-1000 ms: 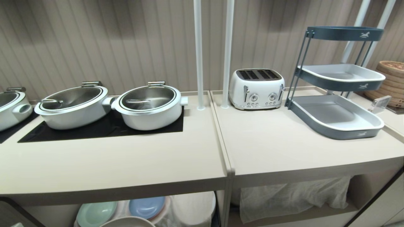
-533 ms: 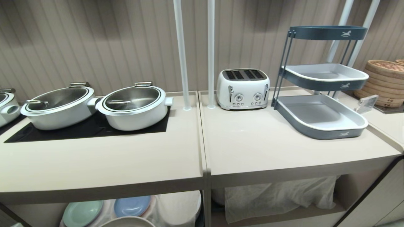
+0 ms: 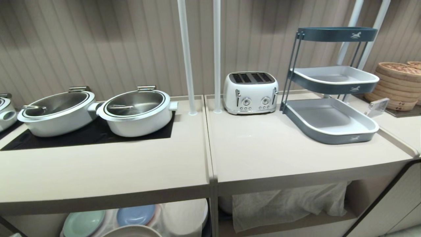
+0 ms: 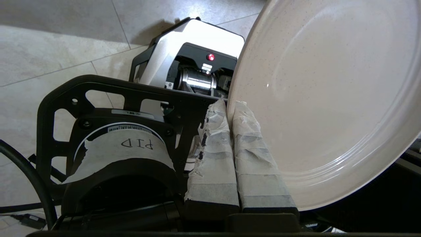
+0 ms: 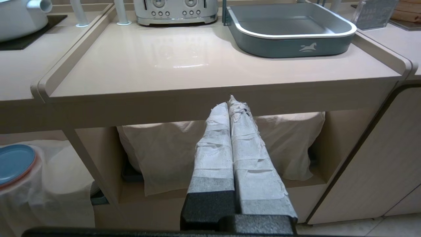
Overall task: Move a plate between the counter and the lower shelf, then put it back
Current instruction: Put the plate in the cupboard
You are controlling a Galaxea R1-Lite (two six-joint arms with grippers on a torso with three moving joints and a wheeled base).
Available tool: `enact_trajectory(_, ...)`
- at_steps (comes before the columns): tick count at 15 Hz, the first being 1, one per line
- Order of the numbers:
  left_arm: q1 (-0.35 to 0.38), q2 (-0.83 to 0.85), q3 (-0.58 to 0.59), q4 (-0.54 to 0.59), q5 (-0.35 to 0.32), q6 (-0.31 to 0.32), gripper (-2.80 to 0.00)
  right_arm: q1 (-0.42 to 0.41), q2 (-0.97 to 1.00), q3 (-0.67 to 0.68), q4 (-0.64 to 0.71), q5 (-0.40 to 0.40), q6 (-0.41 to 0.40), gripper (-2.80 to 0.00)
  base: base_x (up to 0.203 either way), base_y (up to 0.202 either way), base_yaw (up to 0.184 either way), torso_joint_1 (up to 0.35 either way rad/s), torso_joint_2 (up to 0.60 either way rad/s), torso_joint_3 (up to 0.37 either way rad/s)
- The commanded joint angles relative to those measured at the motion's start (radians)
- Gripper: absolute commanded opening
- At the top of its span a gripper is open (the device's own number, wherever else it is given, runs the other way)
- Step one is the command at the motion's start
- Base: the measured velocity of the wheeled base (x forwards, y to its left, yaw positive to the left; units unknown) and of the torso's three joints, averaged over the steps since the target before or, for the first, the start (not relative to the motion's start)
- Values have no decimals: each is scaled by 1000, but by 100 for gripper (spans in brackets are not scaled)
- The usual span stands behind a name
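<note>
The cream plate [image 4: 322, 92] is held by its rim, tilted, over the tiled floor and my own base. My left gripper [image 4: 228, 105] is shut on that rim, one taped finger on each face. In the head view only the plate's far edge [image 3: 131, 231] shows at the bottom, in front of the lower shelf [image 3: 36, 225] and below the counter [image 3: 98, 171]; the left gripper is out of that view. My right gripper [image 5: 230, 100] is shut on nothing, parked low in front of the toaster section's bay.
Two lidded white pots [image 3: 135, 112] [image 3: 56, 113] stand on the black panel. A mint-green plate [image 3: 84, 223], a blue plate [image 3: 136, 214] and a tall cloth-draped stack [image 3: 184, 217] fill the lower bay. Toaster [image 3: 250, 92], tiered tray rack [image 3: 332, 121] and two white poles [image 3: 185, 56] lie to the right.
The whole head view has slid left, so the camera has moved to the right. The plate's edge stays at the bottom of that view.
</note>
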Motion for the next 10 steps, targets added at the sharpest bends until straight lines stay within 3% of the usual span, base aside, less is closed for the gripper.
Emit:
enact_trajectory(1, 0, -4, -1, 5, -4, -2, -280, 0, 0, 0, 0, 0, 0, -280, 0, 0, 0, 0, 0, 0)
enact_trajectory(10, 0, -21, 9, 5, 6, 0, -280, 0, 0, 0, 1, 0, 0, -280, 0, 0, 0, 0, 0, 0)
